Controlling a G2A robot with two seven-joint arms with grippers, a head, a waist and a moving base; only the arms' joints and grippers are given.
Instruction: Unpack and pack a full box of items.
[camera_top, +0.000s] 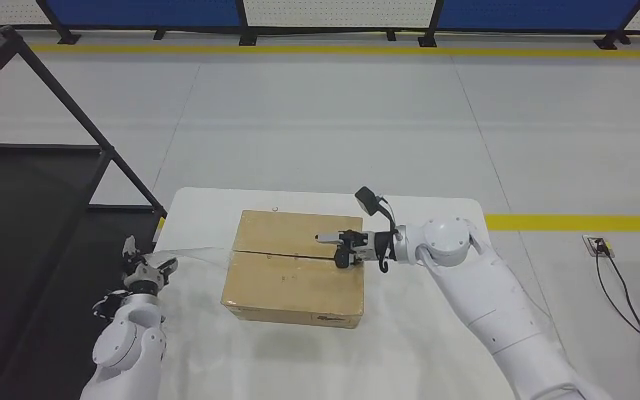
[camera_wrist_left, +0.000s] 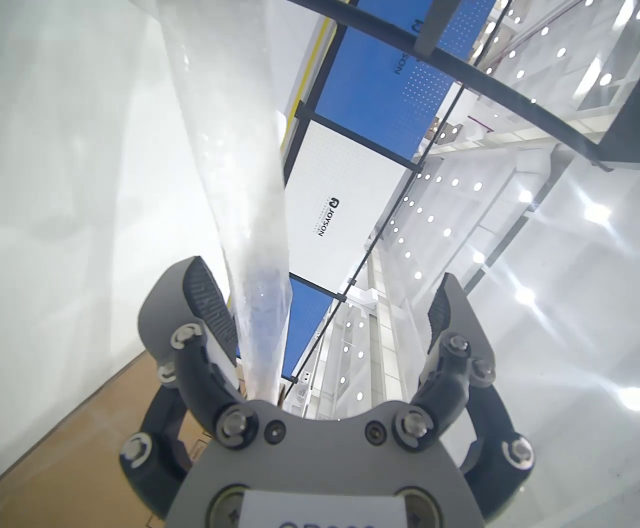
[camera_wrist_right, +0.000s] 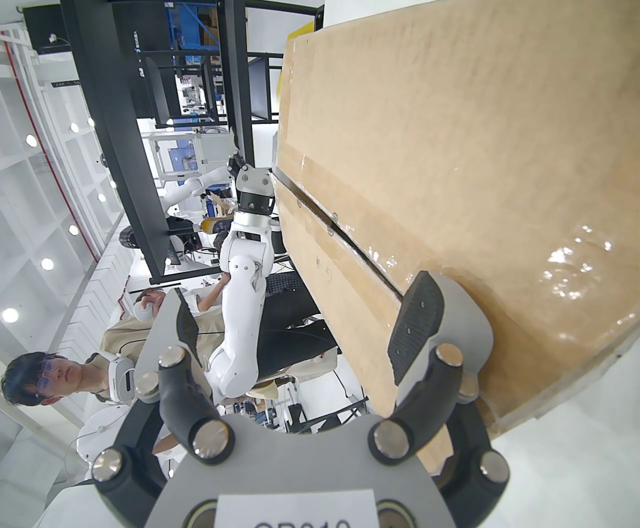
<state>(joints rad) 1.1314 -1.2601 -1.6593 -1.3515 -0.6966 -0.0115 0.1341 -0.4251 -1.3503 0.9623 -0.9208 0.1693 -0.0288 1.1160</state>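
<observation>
Right gripper (camera_wrist_right: 300, 310): jaws spread wide, nothing pinched, hanging over the right-hand end of the seam (camera_top: 280, 255), with one ribbed pad (camera_wrist_right: 415, 320) lying at the seam on the cardboard; whether touching or just above, cannot tell. Under it, one box (camera_top: 295, 265) of brown cardboard, lid down, standing in the middle of the white table (camera_top: 200, 210). Two flaps on top, far flap (camera_top: 295, 232) and near flap (camera_top: 290, 285), meeting along that single dark seam. Shiny patches of clear film on the cardboard beside the seam, seen from the right wrist. Left gripper (camera_wrist_left: 322, 285): likewise spread, not pinching, held off the table's left edge and well apart from the box. One strip of clear tape (camera_wrist_left: 260, 225) lying against just one of its pads (camera_wrist_left: 210, 305) and stretching from there across to the box's left side, also traceable from above as a faint band over the tabletop (camera_top: 195, 252). A corner of the box (camera_wrist_left: 75, 425) beside that gripper in the left wrist view. Nothing between either gripper and the box except that strip. Farther out: one black frame (camera_top: 60, 95) slanting past the table's left side, two yellow lines (camera_top: 560, 221) on the pale floor, two blue panels (camera_top: 140, 12) along the far wall, one socket with cable (camera_top: 598, 245) on the floor to the right.
</observation>
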